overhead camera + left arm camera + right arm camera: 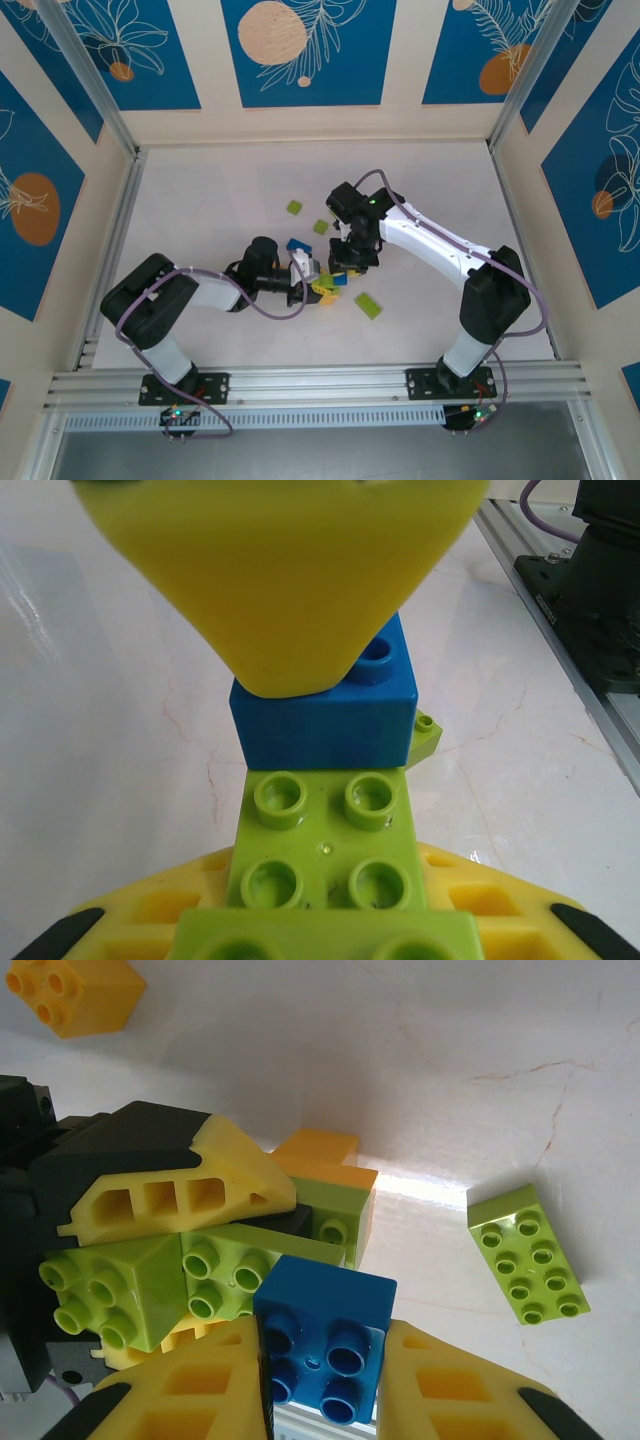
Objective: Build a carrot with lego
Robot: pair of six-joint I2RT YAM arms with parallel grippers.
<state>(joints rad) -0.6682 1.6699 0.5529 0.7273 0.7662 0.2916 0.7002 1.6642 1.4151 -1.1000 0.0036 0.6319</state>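
My left gripper (325,920) is shut on a stack of lime green bricks (325,840), its yellow fingers (130,920) on either side. A blue 2x2 brick (325,1335) sits between the yellow pads of my right gripper (325,1385), which is shut on it. The blue brick (325,715) presses against the far end of the green stack, with one right finger (280,570) lying over it. In the right wrist view an orange brick (320,1155) sits behind the green stack (215,1270). From above, both grippers (318,285) (348,268) meet at mid-table.
A loose lime green 2x4 brick (527,1253) lies right of the grippers, seen from above as well (367,305). Two small green bricks (294,207) (321,227) lie farther back. An orange brick (75,995) rests on the table. A blue brick (297,245) is beside the left wrist.
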